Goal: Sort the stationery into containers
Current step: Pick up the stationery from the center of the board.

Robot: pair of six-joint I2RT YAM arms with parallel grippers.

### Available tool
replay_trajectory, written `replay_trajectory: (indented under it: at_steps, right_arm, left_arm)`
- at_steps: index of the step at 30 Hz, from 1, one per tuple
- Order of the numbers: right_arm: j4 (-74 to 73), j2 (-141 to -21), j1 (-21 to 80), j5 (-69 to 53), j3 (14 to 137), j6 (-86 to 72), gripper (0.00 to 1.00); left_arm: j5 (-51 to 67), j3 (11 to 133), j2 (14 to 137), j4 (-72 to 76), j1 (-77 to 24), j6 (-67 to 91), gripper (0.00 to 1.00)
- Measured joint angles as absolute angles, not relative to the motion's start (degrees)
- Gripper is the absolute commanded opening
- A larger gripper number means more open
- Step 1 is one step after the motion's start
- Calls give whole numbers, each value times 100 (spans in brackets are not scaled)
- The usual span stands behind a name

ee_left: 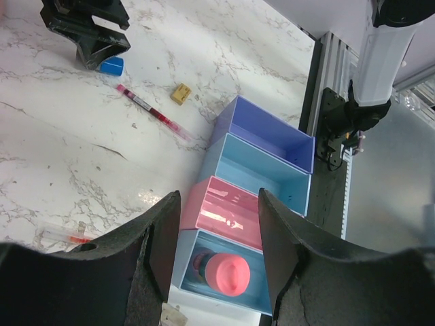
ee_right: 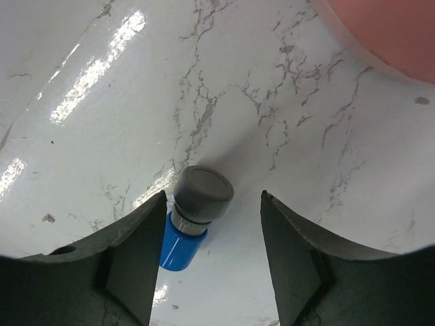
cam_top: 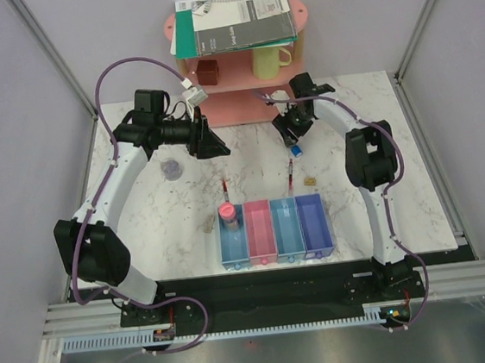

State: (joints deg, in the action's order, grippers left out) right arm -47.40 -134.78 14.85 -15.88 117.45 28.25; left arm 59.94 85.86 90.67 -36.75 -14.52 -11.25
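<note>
Four joined trays sit at the near middle: blue, pink, light blue, violet-blue. A pink cylinder stands in the blue tray and also shows in the left wrist view. My left gripper is open and empty, raised above the table. My right gripper is open, with its fingers on either side of the blue and grey tube lying on the table, not touching it. Two red pens, a tan block and a greyish disc lie loose.
A pink shelf rack stands at the back with notebooks, a brown cube and a yellow mug. A small grey block lies left of the blue tray. Grey walls flank the marble table.
</note>
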Motion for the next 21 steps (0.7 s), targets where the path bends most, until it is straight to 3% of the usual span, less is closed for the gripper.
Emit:
replay_trajectory:
  at_steps: [21]
  right_arm:
    - [-4718, -13775, 1649, -1772, 11996, 2231, 48]
  left_arm:
    - [5979, 8586, 9067, -3765, -1452, -1269, 57]
